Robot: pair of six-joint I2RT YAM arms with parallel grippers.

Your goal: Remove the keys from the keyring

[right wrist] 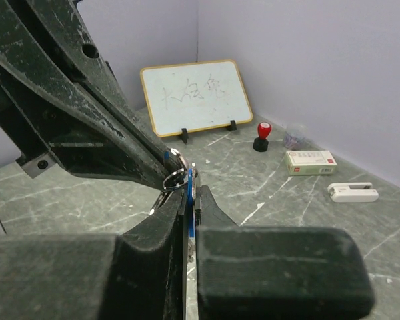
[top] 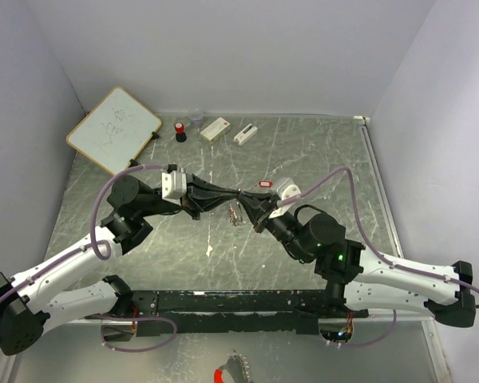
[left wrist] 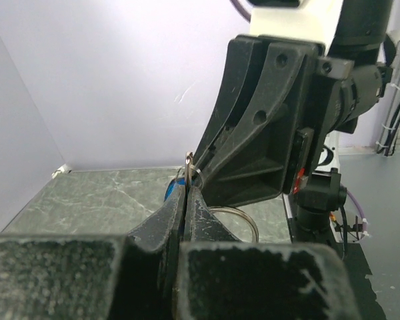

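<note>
I read left claw (left wrist: 186, 192) clenched on keyring (left wrist: 190, 163); right claw (right wrist: 190, 183) tip to tip against it, grasping blue key (right wrist: 189, 223), above table (top: 319, 159)

Soft, even light fills every view; the table (top: 223, 263) carries only faint shadows at mid-frame. My left tool (left wrist: 186, 192) and right tool (right wrist: 191, 179) blur toward the lower frame edge.
</note>
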